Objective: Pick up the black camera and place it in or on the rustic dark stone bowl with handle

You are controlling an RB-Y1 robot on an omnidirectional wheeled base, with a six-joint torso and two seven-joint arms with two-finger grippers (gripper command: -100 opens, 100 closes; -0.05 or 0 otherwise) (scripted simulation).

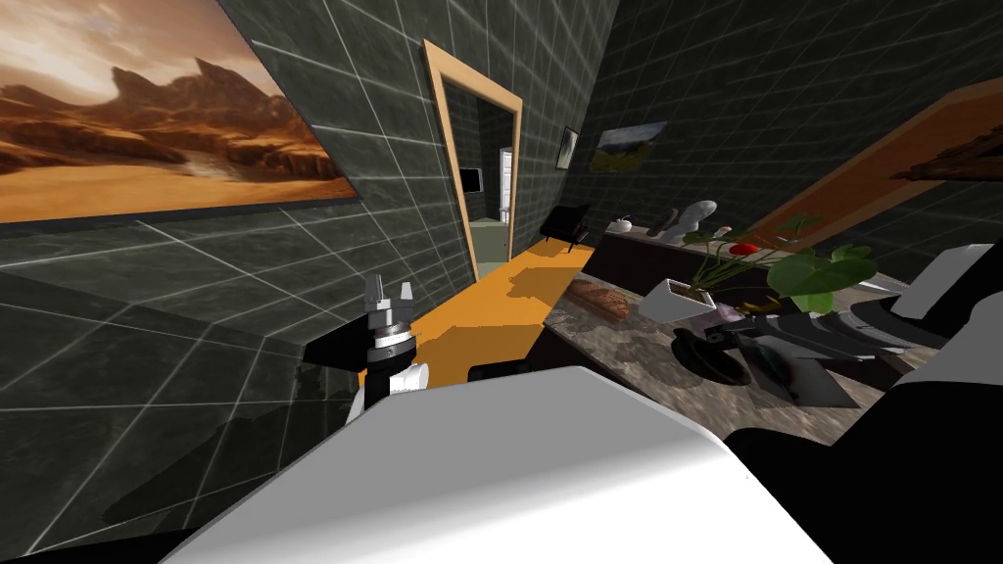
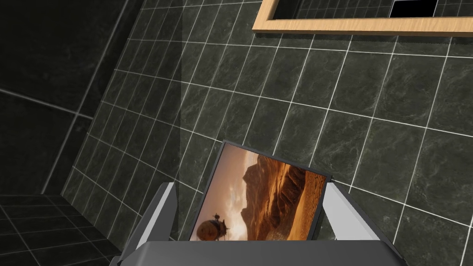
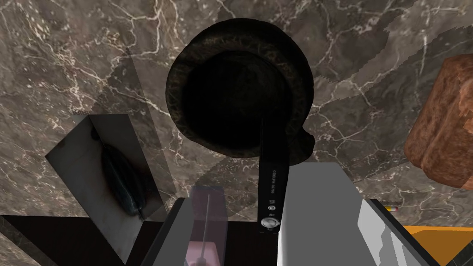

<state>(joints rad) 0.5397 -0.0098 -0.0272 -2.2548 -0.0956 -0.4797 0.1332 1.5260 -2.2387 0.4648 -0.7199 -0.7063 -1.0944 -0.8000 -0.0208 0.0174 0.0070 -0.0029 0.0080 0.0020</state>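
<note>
Straight under my right gripper (image 3: 245, 194), the dark stone bowl (image 3: 240, 87) sits on the marble counter (image 3: 69, 55), its stub handle (image 3: 302, 143) on the gripper's side. The slim black camera (image 3: 274, 184) hangs edge-on over the bowl's rim and lies between the two fingers. Both fingers stand apart from it, so the jaws look open. The head view shows the bowl (image 1: 710, 357) near the counter's front, with the right gripper (image 1: 749, 338) just over it. My left gripper (image 1: 389, 291) is raised by the tiled wall, open and empty (image 2: 251, 189).
A translucent pink bottle (image 3: 208, 217) stands close by one finger. A grey tray holding a dark object (image 3: 106, 175) lies beside the bowl, and a brown loaf (image 3: 443, 134) lies on the other side. A white planter (image 1: 676, 299) stands behind the bowl. The floor (image 1: 490, 323) is orange.
</note>
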